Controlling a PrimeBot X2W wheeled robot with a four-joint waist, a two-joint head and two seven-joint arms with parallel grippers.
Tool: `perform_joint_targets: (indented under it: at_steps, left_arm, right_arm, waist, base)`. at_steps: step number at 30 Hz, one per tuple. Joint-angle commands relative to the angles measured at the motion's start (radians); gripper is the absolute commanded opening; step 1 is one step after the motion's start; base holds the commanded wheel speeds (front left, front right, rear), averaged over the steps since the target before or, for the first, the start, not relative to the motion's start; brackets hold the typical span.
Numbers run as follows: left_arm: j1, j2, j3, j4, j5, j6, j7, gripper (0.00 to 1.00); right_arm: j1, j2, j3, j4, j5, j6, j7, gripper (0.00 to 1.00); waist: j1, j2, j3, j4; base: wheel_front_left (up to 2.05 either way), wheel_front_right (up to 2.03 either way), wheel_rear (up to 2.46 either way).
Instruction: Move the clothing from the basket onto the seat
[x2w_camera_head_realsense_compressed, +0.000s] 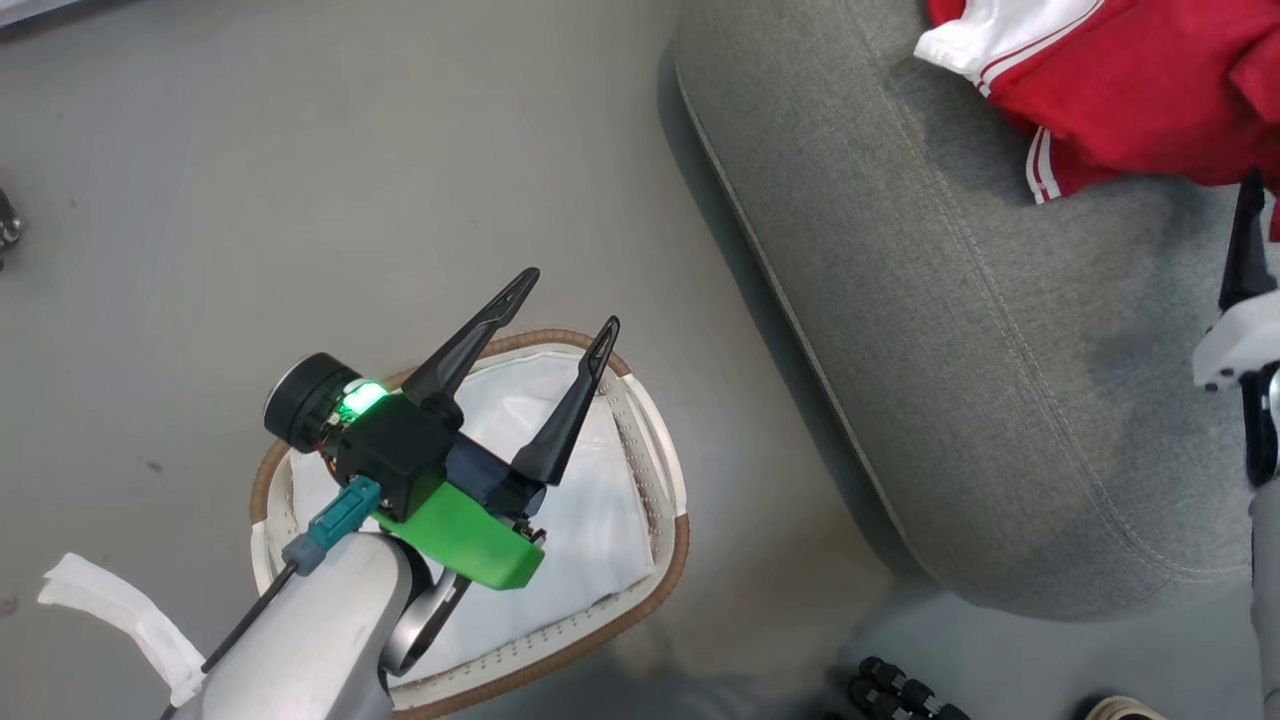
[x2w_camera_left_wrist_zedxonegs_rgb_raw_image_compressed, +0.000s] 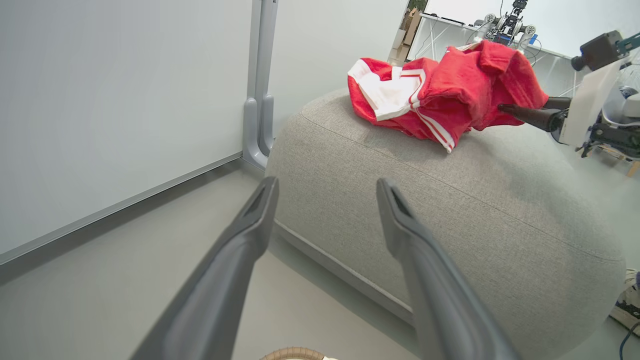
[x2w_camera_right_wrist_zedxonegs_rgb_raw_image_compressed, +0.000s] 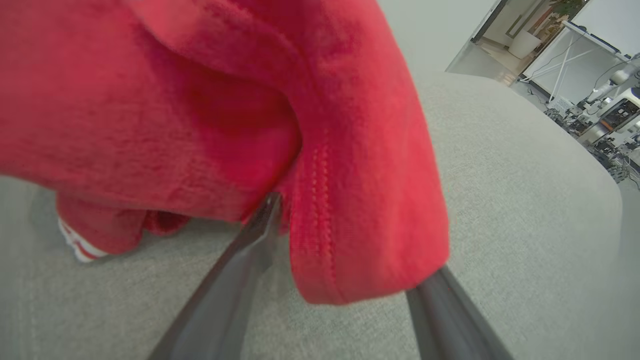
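Head view: left tool (x2w_camera_head_realsense_compressed: 571, 297) hovers over the basket (x2w_camera_head_realsense_compressed: 668, 570), fingers spread, nothing held; white liner (x2w_camera_head_realsense_compressed: 600, 510) inside. Right tool (x2w_camera_right_wrist_zedxonegs_rgb_raw_image_compressed: 350, 240) has jaws apart, with a red fold draped across them hiding one fingertip. Clothing (x2w_camera_head_realsense_compressed: 1130, 90) lies heaped on the seat (x2w_camera_head_realsense_compressed: 1000, 350), partly cut off at the frame edge.

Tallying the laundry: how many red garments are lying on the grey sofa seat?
1: a red plush garment, its red-and-white striped part at the heap's left in the left wrist view, its plain red part bunched at the right. Folds may hide more.
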Motion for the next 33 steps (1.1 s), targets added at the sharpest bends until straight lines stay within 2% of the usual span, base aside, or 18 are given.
perform_joint_targets:
  at_steps: [1, 7, 11, 17, 23, 33]
  left_arm:
    - [0.013, -0.005, 0.007, 0.003, -0.007, -0.003, 0.000, 1.00]
    - [0.042, -0.028, 0.023, 0.020, -0.008, -0.003, 0.000, 1.00]
    - [0.067, -0.047, 0.044, 0.030, -0.004, -0.003, 0.000, 1.00]
    - [0.109, -0.074, 0.074, 0.037, 0.010, -0.003, 0.000, 1.00]
    - [0.146, -0.094, 0.114, 0.051, 0.019, -0.003, 0.000, 1.00]
    - [0.223, -0.155, 0.336, 0.131, 0.108, -0.003, 0.000, 1.00]
  right_arm:
    - [0.044, 0.008, -0.010, -0.008, -0.003, -0.001, 0.000, 1.00]
    - [0.182, 0.051, -0.023, -0.040, 0.010, -0.001, 0.000, 1.00]
    - [0.255, 0.090, 0.014, -0.073, 0.015, -0.001, 0.000, 1.00]
    - [0.314, 0.127, 0.166, -0.162, 0.039, -0.001, 0.000, 1.00]
    - [0.296, 0.148, 0.310, -0.265, 0.101, -0.001, 0.000, 1.00]
    - [0.269, 0.168, 0.442, -0.301, 0.156, -0.001, 0.000, 1.00]
  waist:
    - [-0.0001, 0.0000, -0.035, -0.027]
    - [-0.0001, 0.0000, -0.102, -0.047]
    - [-0.0001, 0.0000, -0.149, -0.046]
    - [-0.0001, 0.0000, -0.204, -0.020]
    - [-0.0001, 0.0000, -0.242, 0.029]
    - [-0.0001, 0.0000, -0.311, 0.140]
  base:
    - [0.00, 0.00, 0.00]
    - [0.00, 0.00, 0.00]
    - [0.00, 0.00, 0.00]
    - [0.00, 0.00, 0.00]
    - [0.00, 0.00, 0.00]
    - [0.00, 0.00, 0.00]
